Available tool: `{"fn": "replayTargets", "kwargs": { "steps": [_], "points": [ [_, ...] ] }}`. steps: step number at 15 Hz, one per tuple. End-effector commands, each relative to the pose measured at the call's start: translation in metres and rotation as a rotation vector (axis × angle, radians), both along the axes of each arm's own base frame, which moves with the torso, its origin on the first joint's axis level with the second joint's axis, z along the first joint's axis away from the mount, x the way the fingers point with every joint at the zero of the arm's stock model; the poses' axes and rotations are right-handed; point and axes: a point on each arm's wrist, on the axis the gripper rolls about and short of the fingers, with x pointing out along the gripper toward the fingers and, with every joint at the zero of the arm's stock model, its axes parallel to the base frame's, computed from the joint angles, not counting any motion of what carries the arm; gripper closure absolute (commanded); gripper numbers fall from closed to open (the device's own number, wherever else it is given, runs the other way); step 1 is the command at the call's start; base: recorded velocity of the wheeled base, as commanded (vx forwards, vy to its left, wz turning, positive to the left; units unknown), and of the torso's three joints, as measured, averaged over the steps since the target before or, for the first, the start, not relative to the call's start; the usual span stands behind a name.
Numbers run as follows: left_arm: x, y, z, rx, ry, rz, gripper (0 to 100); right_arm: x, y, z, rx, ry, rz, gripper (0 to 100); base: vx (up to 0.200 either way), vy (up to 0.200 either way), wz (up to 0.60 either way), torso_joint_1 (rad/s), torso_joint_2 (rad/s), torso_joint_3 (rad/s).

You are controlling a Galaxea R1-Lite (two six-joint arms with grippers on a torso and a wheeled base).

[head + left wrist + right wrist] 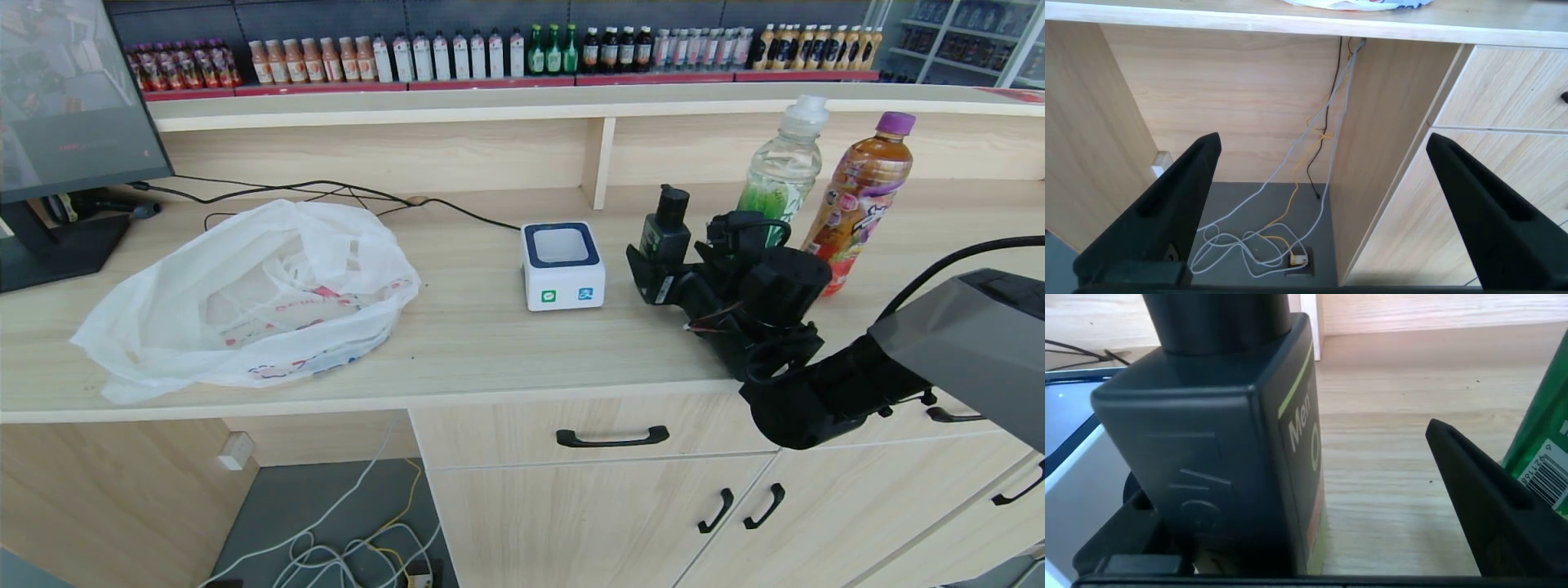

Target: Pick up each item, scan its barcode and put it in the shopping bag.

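Right gripper (653,282): positioned over the counter (490,351), just right of the scanner (563,265). Its jaws stand apart around the dark bottle (665,233). The wrist view shows bare counter between the bottle and one finger, so I judge the bottle is not clamped. I cannot tell whether its base rests on the counter.

Left gripper (1323,143): held higher than the counter top, out past its front edge, jaws wide apart, holding nothing.

Risks noted:
- An off-centre closure may push or tip the tall, upright bottle towards the scanner.
- The green-labelled bottle (784,175) and the orange bottle (857,200) stand just beyond the right arm, where a careless swing could topple them.
- The barcode side cannot be made out, so a scan may miss.
- The shopping bag (245,302), far left, lies slumped, and an item may land on top of it rather than inside.
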Motion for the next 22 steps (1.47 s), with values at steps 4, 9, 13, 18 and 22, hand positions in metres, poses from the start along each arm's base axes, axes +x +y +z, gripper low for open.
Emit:
{"fn": "replayTargets", "kwargs": {
  "steps": [4, 9, 13, 18, 22],
  "points": [
    [0.000, 0.000, 0.000, 0.000, 0.000, 0.000, 0, 0.004, 0.002, -0.006, -0.001, 0.006, -0.002, 0, 0.000, 0.000, 0.00, 0.000, 0.00, 0.000],
    [0.000, 0.000, 0.000, 0.000, 0.000, 0.000, 0, 0.006, 0.003, -0.003, 0.005, -0.007, -0.006, 0, 0.000, 0.000, 0.00, 0.000, 0.00, 0.000],
    [0.000, 0.000, 0.000, 0.000, 0.000, 0.000, 0, 0.007, 0.003, 0.000, 0.010, -0.018, -0.006, 100, 0.000, 0.000, 0.00, 0.000, 0.00, 0.000],
    [0.000, 0.000, 0.000, 0.000, 0.000, 0.000, 0, 0.005, 0.004, 0.002, 0.042, -0.039, -0.018, 100, 0.000, 0.000, 0.00, 0.000, 0.00, 0.000],
    [0.000, 0.000, 0.000, 0.000, 0.000, 0.000, 0, -0.018, 0.006, 0.019, 0.060, -0.060, -0.024, 100, 0.000, 0.000, 0.00, 0.000, 0.00, 0.000]
  ]
}}
